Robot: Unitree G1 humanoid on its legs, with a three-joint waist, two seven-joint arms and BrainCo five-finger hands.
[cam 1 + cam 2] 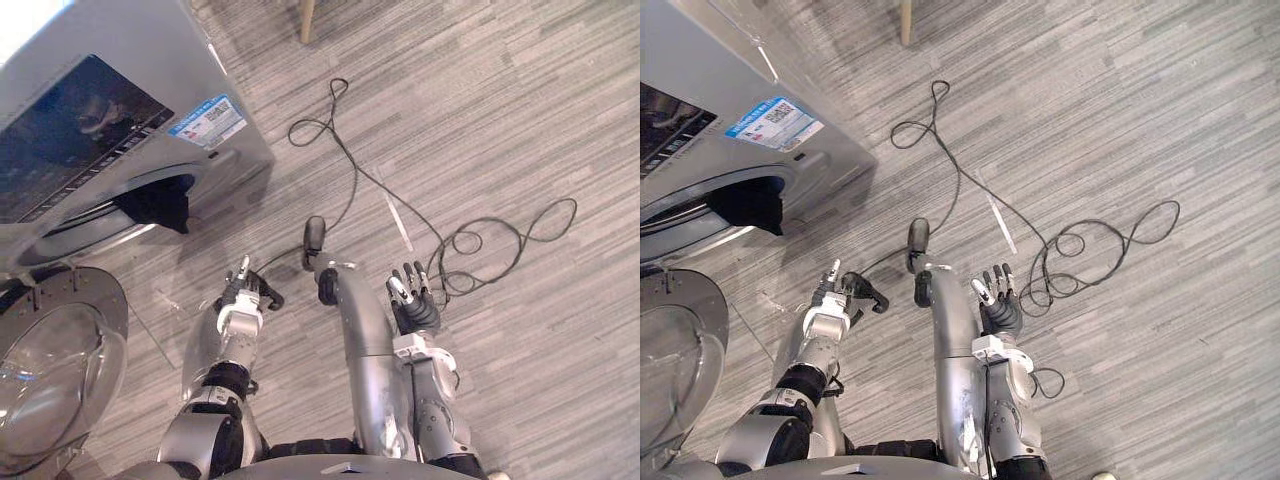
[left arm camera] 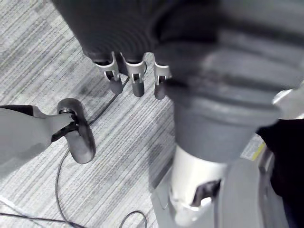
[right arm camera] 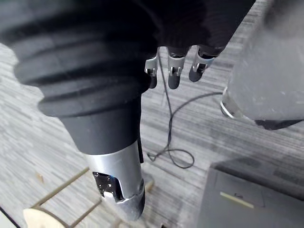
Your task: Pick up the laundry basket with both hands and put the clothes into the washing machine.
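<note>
Silver-grey front-load washing machine (image 1: 130, 70) on the floor at far left, round glass door (image 1: 55, 365) swung wide open, dark clothes (image 1: 155, 207) bunched in the drum mouth, hanging over its rim.

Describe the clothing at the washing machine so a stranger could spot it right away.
Find the grey washing machine at the robot's front left, its round glass door swung open. Over the lip of the drum opening, near a blue label, hangs black cloth: the only fabric there.
</note>
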